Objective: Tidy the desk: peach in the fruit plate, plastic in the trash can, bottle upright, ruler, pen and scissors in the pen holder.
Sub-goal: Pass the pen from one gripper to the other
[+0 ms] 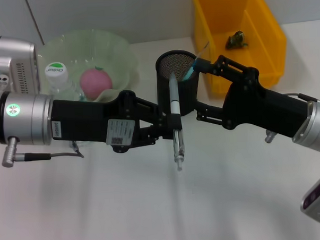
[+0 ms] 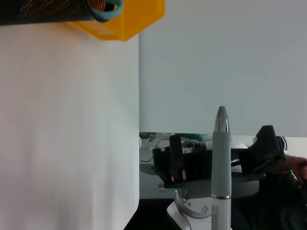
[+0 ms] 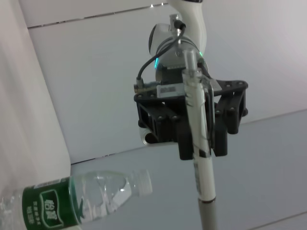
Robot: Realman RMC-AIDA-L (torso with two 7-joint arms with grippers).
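In the head view, my left gripper clamps the pen at its middle, beside the holder. The pen is light, stiff and smooth, so it may slip. My right gripper is at the holder rim; it is open. The plate holds the peach; the bin holds a scrap.

In the left wrist view, the pen points up the image.

In the right wrist view, the bottle is seen beyond.

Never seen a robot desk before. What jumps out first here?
Two black grippers meet mid-table at the mesh pen holder: the left gripper clamps a level pen, the right gripper reaches over the holder's rim. A pink peach sits in the green plate behind, beside a bottle.
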